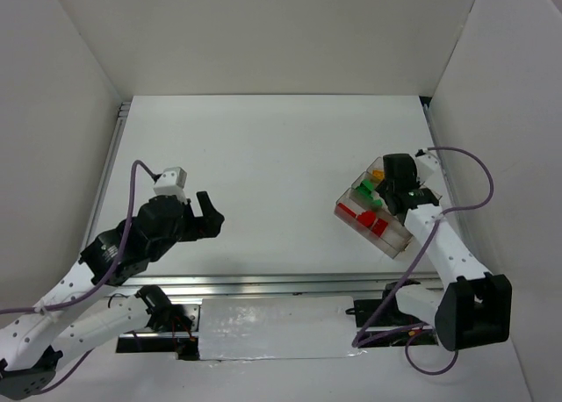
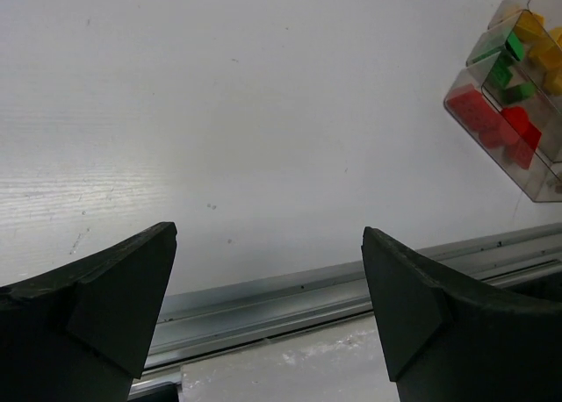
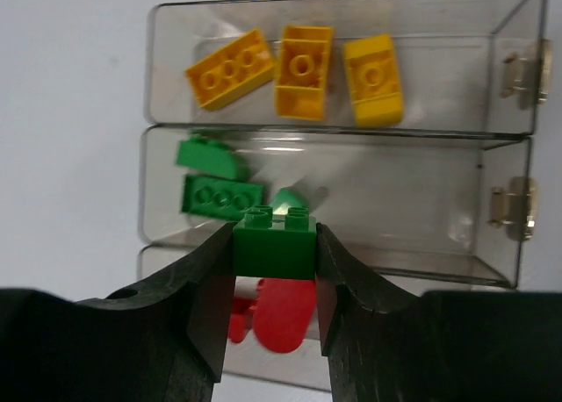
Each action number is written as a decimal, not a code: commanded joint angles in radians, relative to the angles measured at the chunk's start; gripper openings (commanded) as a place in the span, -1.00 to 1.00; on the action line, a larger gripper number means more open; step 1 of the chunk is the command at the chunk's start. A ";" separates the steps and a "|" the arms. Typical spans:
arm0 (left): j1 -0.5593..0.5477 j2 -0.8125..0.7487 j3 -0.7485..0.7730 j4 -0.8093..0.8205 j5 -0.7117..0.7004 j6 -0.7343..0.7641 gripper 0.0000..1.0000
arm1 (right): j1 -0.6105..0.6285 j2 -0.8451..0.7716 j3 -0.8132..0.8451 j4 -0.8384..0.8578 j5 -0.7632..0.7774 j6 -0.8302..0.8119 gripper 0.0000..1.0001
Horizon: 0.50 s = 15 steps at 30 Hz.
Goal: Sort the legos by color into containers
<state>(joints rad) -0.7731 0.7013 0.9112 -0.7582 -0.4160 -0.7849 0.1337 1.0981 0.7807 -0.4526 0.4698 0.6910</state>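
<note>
The clear three-compartment tray (image 1: 399,241) lies at the right of the table, also in the right wrist view (image 3: 518,139) and the left wrist view (image 2: 549,169). Three yellow-orange legos (image 3: 303,73) lie in its far compartment, green legos (image 3: 219,196) in the middle one, red legos (image 3: 285,319) in the near one. My right gripper (image 3: 275,244) is shut on a green lego (image 3: 274,244), holding it above the wall between the middle and near compartments. My left gripper (image 2: 268,288) is open and empty, over the table's front left (image 1: 209,213).
A metal rail (image 1: 290,283) runs along the table's near edge, with a taped white strip (image 1: 272,327) in front of it. White walls close in the table at the back and both sides. Purple cables trail from both arms.
</note>
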 commanded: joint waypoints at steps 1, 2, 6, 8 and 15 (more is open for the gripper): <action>0.001 -0.023 0.028 0.025 0.045 0.069 0.99 | -0.037 0.055 0.040 -0.052 0.124 0.018 -1.00; 0.001 -0.022 0.025 0.025 0.043 0.070 0.99 | -0.042 0.071 0.042 -0.052 0.127 0.021 -0.98; 0.000 -0.013 0.022 0.023 0.065 0.090 0.99 | -0.058 0.094 0.051 -0.069 0.144 0.028 -0.67; 0.000 -0.017 0.017 0.030 0.078 0.096 0.99 | -0.060 0.094 0.055 -0.077 0.138 0.031 -0.18; 0.001 -0.013 0.023 0.023 0.033 0.092 0.99 | -0.062 0.020 0.034 -0.078 0.109 0.031 1.00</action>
<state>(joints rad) -0.7731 0.6857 0.9112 -0.7551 -0.3607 -0.7086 0.0784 1.1801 0.7856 -0.5117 0.5602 0.7139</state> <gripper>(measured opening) 0.995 0.995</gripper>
